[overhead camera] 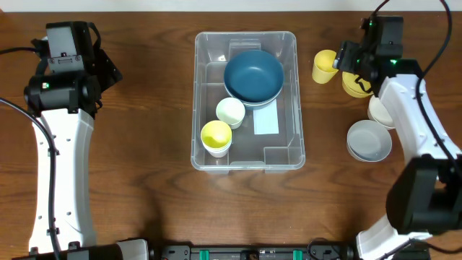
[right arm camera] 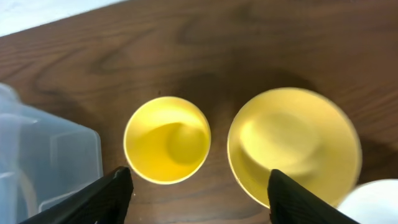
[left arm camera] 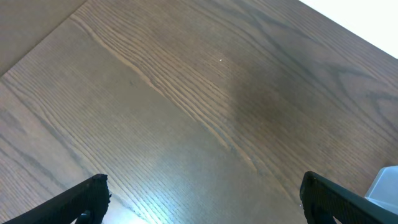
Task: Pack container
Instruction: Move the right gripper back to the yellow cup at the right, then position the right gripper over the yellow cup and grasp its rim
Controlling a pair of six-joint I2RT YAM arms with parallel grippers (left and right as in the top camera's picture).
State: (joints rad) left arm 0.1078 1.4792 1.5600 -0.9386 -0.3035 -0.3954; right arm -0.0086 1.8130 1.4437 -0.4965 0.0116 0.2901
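1. Centrally on the table sits the container, holding a blue bowl at its far end, with a white cup and a yellow cup nearer.
2. Left gripper: fingers wide apart over bare wood, holding nothing.
3. Right gripper: fingers apart and empty, above a loose yellow cup and a yellow bowl, right of the container.

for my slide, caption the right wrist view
Open right gripper over a yellow cup and yellow bowl on the table

Robot lab: cabled arms, wooden table.
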